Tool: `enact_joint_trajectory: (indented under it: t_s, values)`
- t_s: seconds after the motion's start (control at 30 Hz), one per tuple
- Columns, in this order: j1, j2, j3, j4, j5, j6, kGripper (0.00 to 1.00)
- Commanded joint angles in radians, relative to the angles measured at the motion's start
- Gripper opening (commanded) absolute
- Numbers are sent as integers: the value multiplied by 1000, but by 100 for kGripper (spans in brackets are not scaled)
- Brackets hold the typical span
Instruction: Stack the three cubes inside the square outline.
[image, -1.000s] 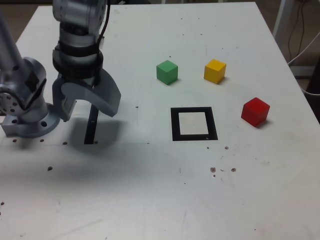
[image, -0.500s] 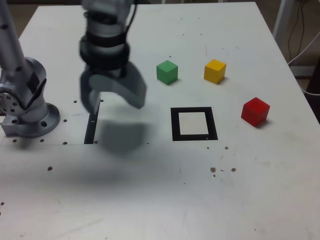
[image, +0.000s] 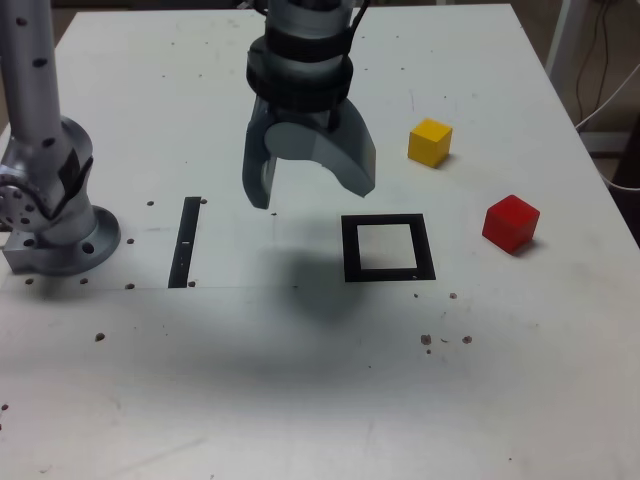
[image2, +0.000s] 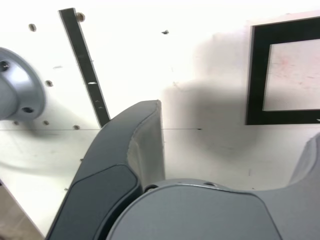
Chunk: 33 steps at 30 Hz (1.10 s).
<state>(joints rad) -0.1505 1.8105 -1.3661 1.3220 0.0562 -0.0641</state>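
While pincer (image: 312, 190) gapes aloft, square outline (image: 388, 248) just beside, exterior view's right

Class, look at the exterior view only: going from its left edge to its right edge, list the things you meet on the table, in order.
Arm base → straight black strip → open gripper → square outline → yellow cube → red cube. The green cube is hidden behind the gripper, so it is left out.

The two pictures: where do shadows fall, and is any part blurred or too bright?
Exterior view: sharp; the open claw casts a soft shadow on the table, just left of the square outline. Wrist view: the table is nearly washed out white; the outline's edges are slightly blurred, and a grey shadow lies between the black strip and the outline.
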Motion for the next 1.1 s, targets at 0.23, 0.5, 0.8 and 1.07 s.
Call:
enact_joint_trajectory:
  t_s: [0.23,0.5,0.8,1.07]
  values:
    - [2,135,-239,91,0,7,99]
    - [3,223,-400,134,-4,9,99]
    - [31,319,-565,182,-10,40,99]
    - [68,416,-725,228,-16,75,99]
